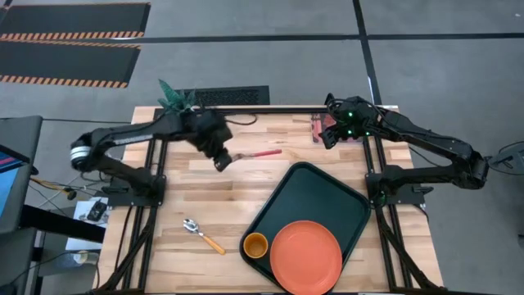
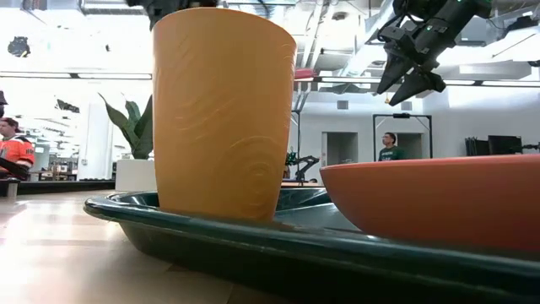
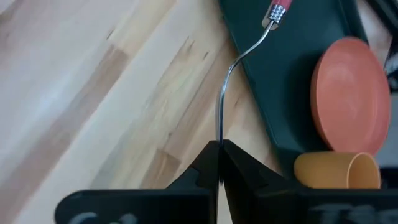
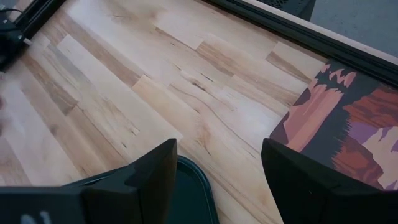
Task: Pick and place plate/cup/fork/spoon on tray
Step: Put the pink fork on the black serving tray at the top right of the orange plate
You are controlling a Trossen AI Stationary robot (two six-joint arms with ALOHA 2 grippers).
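Left gripper (image 1: 221, 158) up over the middle of the wooden table (image 1: 205, 197), fingers (image 3: 245, 171) pinched tight on the tine end of the fork (image 1: 255, 153). Pink-red handle sticking out toward the right arm, clear of the boards, just off the far left corner of the tray (image 1: 315, 192). From the left wrist camera, thin metal neck (image 3: 227, 87) curving away from the clamped tips, handle end hanging over the tray's dark edge.

Tray lying at an angle at the near right of the table. Plate (image 1: 305, 253) flat inside its near end, cup (image 1: 255, 244) upright just beside the plate in the near left corner of the tray, the two close, touching or not impossible to tell. Low camera filled by that cup (image 2: 221, 114) and the plate's rim (image 2: 439, 203).

Spoon (image 1: 202, 233) out on bare wood, left of the tray, bowl pointing away from it, yellow handle angled toward the cup.

Right gripper (image 1: 329, 133) parked high at the far right of the table, fingers (image 4: 146, 177) spread wide with nothing between them, over the picture card (image 4: 348, 130). Potted plant (image 1: 176, 97) at the far left edge.
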